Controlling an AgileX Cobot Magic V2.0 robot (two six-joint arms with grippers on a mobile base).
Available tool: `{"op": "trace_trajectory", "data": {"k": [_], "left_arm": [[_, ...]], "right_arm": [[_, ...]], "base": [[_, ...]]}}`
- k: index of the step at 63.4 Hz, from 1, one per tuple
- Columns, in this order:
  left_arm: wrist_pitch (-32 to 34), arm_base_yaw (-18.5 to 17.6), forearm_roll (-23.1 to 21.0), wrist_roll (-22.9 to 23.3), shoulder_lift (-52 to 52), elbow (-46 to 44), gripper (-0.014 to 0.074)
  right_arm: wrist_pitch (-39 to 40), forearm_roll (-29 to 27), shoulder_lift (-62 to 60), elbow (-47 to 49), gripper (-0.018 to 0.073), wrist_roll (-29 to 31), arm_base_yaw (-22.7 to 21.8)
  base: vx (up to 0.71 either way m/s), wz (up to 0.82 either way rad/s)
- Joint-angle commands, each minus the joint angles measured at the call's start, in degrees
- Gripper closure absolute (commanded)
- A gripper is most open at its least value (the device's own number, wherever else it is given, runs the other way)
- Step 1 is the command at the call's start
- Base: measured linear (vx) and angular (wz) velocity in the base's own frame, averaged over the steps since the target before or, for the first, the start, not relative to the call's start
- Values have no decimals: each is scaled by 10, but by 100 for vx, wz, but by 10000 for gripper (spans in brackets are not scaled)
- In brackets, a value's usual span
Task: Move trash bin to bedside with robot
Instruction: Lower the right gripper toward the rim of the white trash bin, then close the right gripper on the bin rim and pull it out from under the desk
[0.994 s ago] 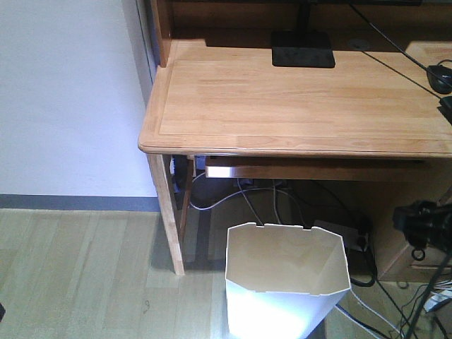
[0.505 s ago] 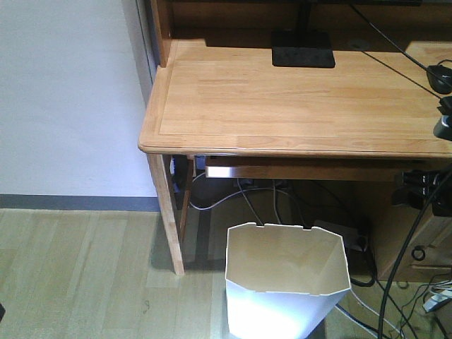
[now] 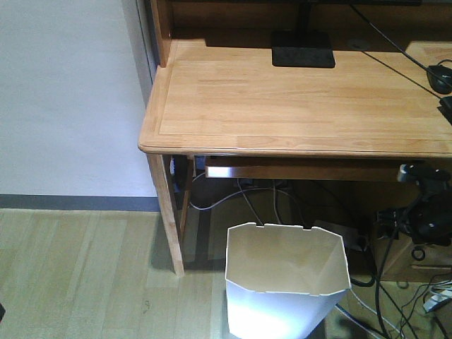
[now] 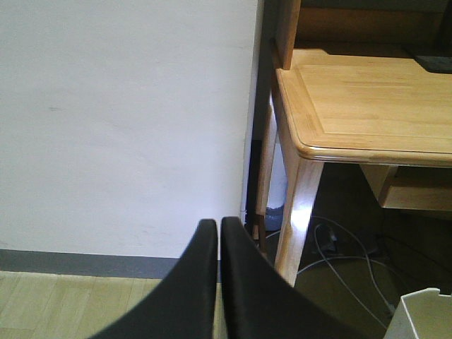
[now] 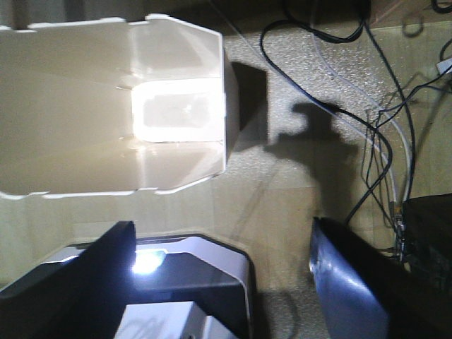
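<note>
White thin-plastic trash bin (image 3: 286, 293) with the angular, octagon-ish rim sits upright on the pale wood-plank floor (image 3: 78, 275). It's just in front of the light wooden tabletop (image 3: 282, 99), a bit right of the front left leg (image 3: 168, 212). No bed shows in any view, so the carry hasn't started by the look of it.

Left to right: a plain white wall (image 3: 63, 92) fills the far left, and that's where the left wrist view points. The left pincer (image 4: 217, 227) has its two black fingers pressed together with nothing between them. It's well apart from the bin, with only a corner of the rim peeking in at the bottom right. Next comes the bin itself, empty and cream inside.

Right of it, a tangle of black and grey cables (image 5: 385, 162) lies on the floor. At the far right edge the slim black arm (image 3: 426, 219) hangs below the tabletop's edge, near the bin but not touching it. Its wrist view looks straight down. The right pincer (image 5: 220, 233) is spread wide and holds nothing, with the bin's rim just beyond one finger.

What could go wrong, as a guess:
- The plastic is thin, so a one-sided pinch could buckle it or slip off.
- The bin tapers downward, so a tug at the rim may tip it.
- Those cables are right beside the path, so the arm or the bin could snag one and drag it along.
</note>
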State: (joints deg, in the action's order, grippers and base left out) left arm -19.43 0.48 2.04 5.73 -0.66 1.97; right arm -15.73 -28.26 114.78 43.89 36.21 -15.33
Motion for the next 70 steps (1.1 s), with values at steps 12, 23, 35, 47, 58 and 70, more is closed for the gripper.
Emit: {"op": "trace_trajectory", "data": {"k": [12,23,35,47,58,70], "left_arm": [[42,-1,-1,2,10,2,603],[42,-1,-1,2,10,2,603],[42,-1,-1,2,10,2,603],[42,-1,-1,2,10,2,603],[42,-1,-1,2,10,2,603],[42,-1,-1,2,10,2,603]], "right_arm": [[25,-3,138,103,59,36,30],[27,-6,228,167,59,41,43],[26,-4,318,239,59,42,42],[0,-3,390,318,59,48,54],[-15,-11,445,383,59,51,63],[-52,-26,505,451,59,50,62]], "base": [[0,0],[0,0],[0,0],[0,0],[0,0],[0,0]]}}
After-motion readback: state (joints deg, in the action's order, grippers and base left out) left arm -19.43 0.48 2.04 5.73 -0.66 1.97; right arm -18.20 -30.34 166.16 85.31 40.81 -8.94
